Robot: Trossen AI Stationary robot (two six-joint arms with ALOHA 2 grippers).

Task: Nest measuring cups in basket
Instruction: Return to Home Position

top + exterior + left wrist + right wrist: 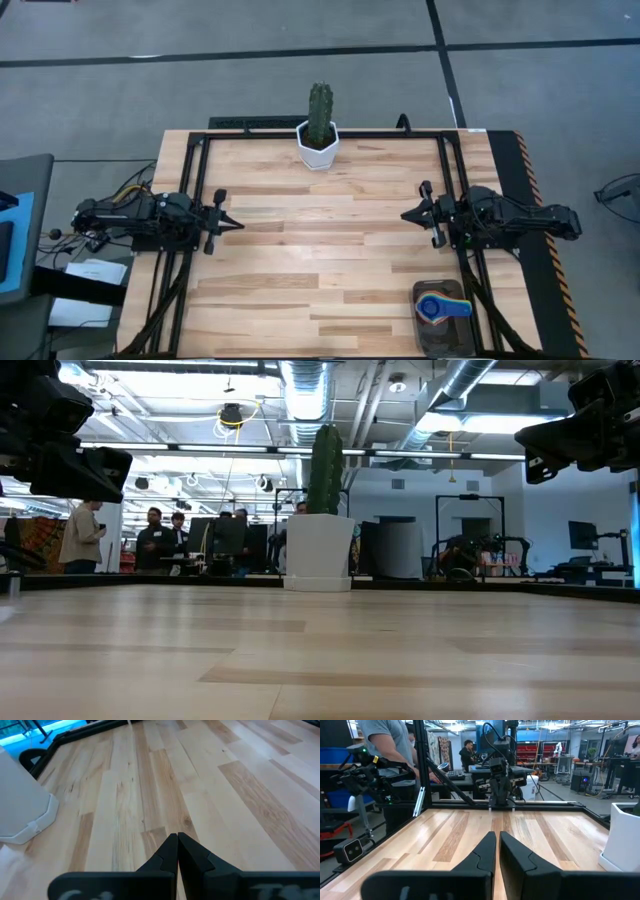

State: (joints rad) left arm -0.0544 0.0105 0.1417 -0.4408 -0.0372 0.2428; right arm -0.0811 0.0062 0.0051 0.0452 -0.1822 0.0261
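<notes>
Nested measuring cups (441, 306) sit in the basket (440, 342) — left gripper (234, 225) pinched closed and right gripper (407, 214) slightly open, both empty.

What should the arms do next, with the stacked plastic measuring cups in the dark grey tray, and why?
Probably just park and stop: the nested colourful plastic measuring cups lie inside the dark grey rectangular basket, and the left gripper is shut and the right gripper slightly open, both empty, away from it.
</notes>
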